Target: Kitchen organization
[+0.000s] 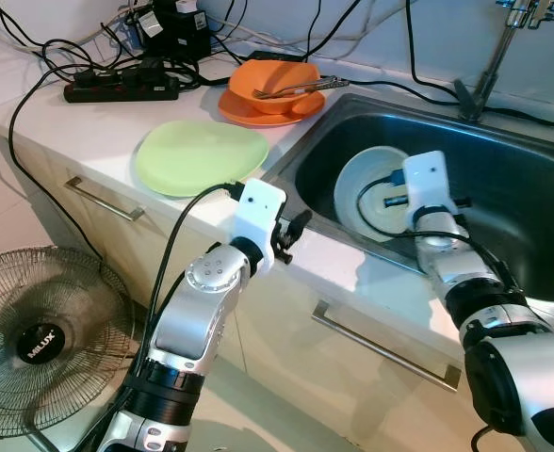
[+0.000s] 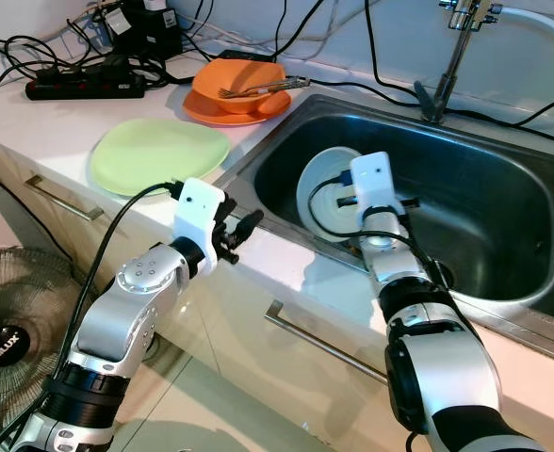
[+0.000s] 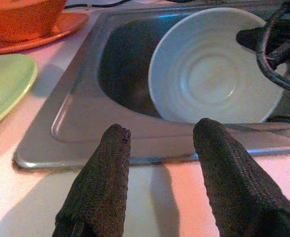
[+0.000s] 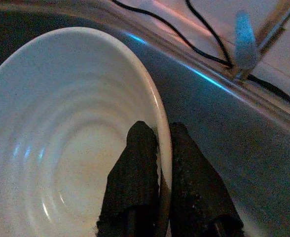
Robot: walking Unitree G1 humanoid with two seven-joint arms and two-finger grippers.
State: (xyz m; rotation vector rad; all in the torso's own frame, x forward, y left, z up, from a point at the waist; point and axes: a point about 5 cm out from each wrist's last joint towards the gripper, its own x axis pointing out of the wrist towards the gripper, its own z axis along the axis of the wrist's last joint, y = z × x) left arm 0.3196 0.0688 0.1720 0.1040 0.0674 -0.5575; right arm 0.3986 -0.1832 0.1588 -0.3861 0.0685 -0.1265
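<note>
Right gripper (image 4: 157, 143) reaching forward, fingers pinching closed. Left gripper (image 3: 160, 133) hovering level, fingers (image 3: 98, 185) spread apart, gripping nothing.

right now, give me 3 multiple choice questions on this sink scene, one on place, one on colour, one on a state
1. Where is the white bowl?
A. in the sink
B. on the counter
C. on the floor

2. What colour is the plate beside the sink?
A. blue
B. light green
C. black

3. What is the right gripper doing?
A. hanging open
B. holding a fork
C. pinching the white bowl's rim

Answers:
1 A, the bowl leans inside the steel basin.
2 B, it is pale green on the counter.
3 C, one finger sits on each side of the rim.
</note>
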